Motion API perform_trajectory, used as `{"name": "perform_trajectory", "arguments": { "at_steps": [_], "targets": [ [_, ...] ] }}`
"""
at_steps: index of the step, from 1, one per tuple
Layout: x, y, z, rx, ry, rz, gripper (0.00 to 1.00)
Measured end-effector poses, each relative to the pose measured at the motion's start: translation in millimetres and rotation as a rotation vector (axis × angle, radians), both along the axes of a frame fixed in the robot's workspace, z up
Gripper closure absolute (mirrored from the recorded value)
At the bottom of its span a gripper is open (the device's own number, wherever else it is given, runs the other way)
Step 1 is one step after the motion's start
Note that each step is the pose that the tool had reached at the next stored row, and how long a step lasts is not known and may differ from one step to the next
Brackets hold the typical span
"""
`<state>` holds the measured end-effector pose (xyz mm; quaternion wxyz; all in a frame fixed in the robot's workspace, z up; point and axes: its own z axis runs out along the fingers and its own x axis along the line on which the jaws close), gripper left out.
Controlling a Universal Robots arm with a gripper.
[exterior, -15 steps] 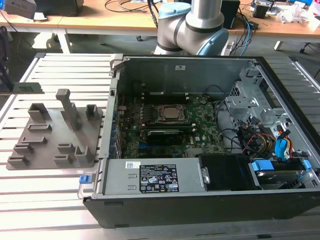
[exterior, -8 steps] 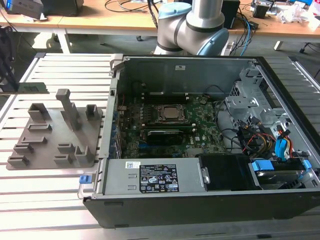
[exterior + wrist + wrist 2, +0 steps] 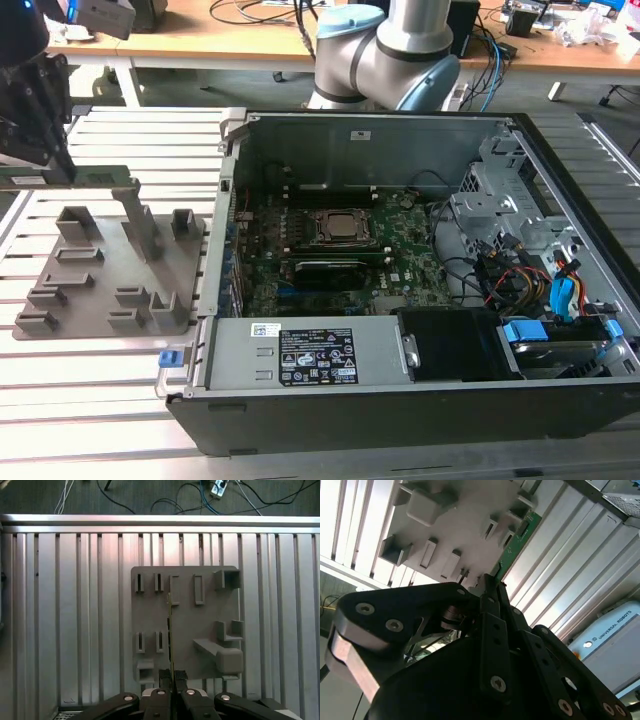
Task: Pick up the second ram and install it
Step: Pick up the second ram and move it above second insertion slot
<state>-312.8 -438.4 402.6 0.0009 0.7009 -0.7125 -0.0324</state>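
The second ram (image 3: 518, 539) is a thin green board stick, and my gripper (image 3: 490, 586) is shut on it. In the first wrist view the ram (image 3: 170, 630) is edge-on, running away from the fingertips (image 3: 180, 676) over the grey fixture plate (image 3: 205, 615). In the exterior view the gripper (image 3: 52, 168) hangs at the exterior view's left and holds the ram (image 3: 95, 180) level, a little above the fixture plate (image 3: 100, 275). The green motherboard (image 3: 400, 245) lies inside the open computer case (image 3: 240, 345), well to the exterior view's right of the gripper.
Upright blocks and a tall post (image 3: 142, 222) stand on the fixture plate under the ram. The slatted metal table (image 3: 90, 400) carries plate and case. The arm's base (image 3: 390, 50) stands behind the case. Cables and drive bays (image 3: 540, 290) fill the case's right side.
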Motion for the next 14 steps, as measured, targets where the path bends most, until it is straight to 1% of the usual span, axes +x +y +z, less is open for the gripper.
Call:
{"name": "perform_trajectory", "arguments": {
  "at_steps": [2, 5, 9, 10, 13, 14],
  "targets": [
    [8.9, 0.1, 0.0, -0.0008, 0.0000, 0.000, 0.86],
    [17.4, 0.1, 0.0, -0.0016, -0.0001, 0.000, 0.86],
    [35.9, 0.2, 0.0, -0.0038, 0.0000, 0.000, 0.86],
    [38.3, 0.2, 0.0, -0.0041, 0.0000, 0.000, 0.86],
    [51.3, 0.3, 0.0, -0.0055, 0.0000, 0.000, 0.86],
    [59.7, 0.5, 0.0, -0.0063, 0.0000, 0.000, 0.86]
  ]
}}
